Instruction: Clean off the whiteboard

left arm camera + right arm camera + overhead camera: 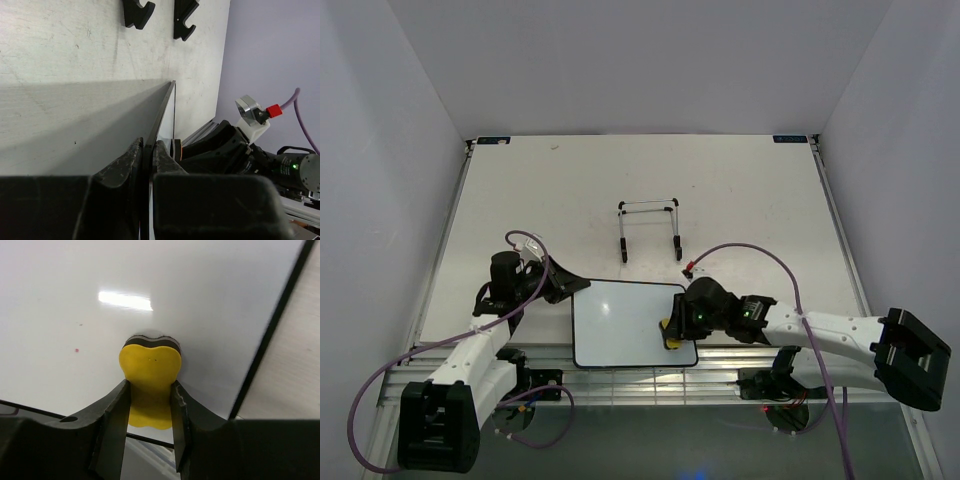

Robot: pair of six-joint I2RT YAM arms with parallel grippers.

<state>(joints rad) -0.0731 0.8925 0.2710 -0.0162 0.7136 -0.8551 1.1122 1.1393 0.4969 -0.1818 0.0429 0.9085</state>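
- The whiteboard is held tilted at the near edge of the table, between the two arms. Its near side reaches the metal rails at the table's front.
- From above, the board's surface looks plain white inside its thin black frame. The right wrist view shows two tiny red specks on it, left of the eraser.
- The left gripper sits at the board's far left corner. In the left wrist view its two fingers are pinched on the frame, with the board seen edge-on between them.
- The right gripper is over the board's right part, near the right frame. Its fingers are closed on a yellow eraser, one on each side.
- The eraser's dark pad faces the white surface and appears to touch it. Contact is not fully certain.
- A wire stand with black feet stands farther back on the table, apart from the board and from both arms.
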